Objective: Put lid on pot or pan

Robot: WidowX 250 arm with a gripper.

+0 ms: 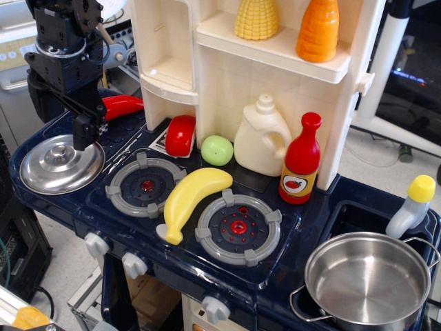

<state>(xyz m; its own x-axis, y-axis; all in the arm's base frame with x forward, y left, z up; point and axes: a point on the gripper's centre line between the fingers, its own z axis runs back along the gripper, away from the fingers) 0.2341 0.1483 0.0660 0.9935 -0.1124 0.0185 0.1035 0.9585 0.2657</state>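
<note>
The round shiny steel lid with a small central knob lies flat on the far left of the dark blue toy stove top. My black gripper hangs just above the lid's far edge with its two fingers spread wide, open and empty. One fingertip shows clearly over the lid's rim. The large shiny steel pot with wire loop handles stands empty in the sink at the front right, far from the gripper.
Between lid and pot lie two grey burner rings and a yellow banana. Behind stand a red pepper, red item, green apple, cream jug, ketchup bottle and white shelf unit.
</note>
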